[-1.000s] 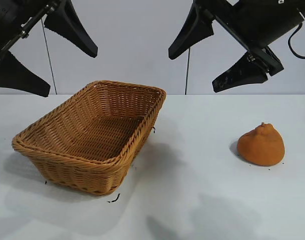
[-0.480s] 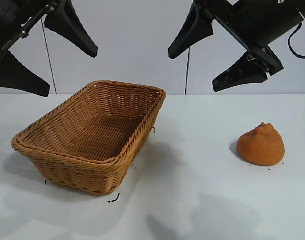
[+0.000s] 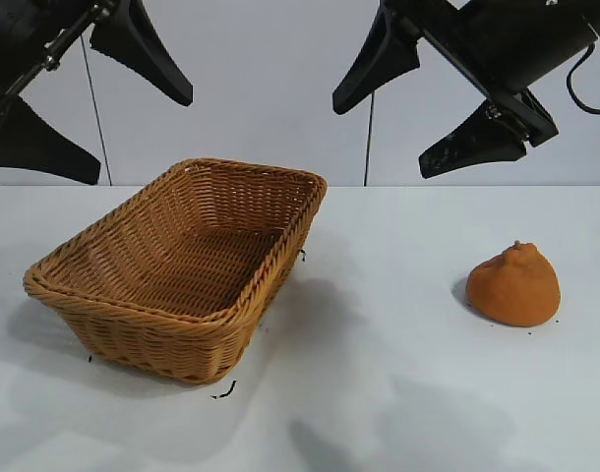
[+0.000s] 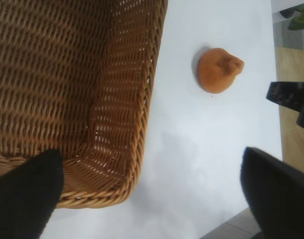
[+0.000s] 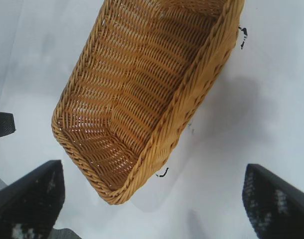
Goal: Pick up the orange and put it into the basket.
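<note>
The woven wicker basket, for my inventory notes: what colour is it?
The rectangular woven wicker basket is tan-brown throughout, clearest in the exterior view.

Orange (image 3: pixel 514 286) and basket (image 3: pixel 246 295), well apart.
Knobby matte fruit sits point-up on the right; empty tan wicker basket stands left.

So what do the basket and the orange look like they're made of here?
The basket looks like woven wicker, tan-brown with little sheen: interlaced strands and a braided rim show in every view. The orange has dull, rough matte skin and a knobby top; whether it is real fruit or a foam or plastic prop can't be told.
</note>
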Action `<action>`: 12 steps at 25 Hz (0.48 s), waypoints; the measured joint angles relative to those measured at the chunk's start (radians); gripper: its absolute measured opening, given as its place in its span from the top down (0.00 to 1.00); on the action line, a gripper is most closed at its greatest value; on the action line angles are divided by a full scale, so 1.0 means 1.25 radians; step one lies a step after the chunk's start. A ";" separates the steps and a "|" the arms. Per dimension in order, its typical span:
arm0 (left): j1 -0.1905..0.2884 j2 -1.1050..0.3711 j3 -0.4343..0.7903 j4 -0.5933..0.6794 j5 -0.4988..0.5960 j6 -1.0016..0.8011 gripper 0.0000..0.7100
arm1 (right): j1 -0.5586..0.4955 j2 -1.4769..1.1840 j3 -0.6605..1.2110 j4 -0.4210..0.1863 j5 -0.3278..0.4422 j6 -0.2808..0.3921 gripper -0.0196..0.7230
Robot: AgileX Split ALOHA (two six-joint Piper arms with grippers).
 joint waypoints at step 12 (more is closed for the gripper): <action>-0.003 -0.068 0.013 0.051 0.050 -0.109 0.02 | 0.000 0.000 0.000 0.000 -0.006 0.000 0.04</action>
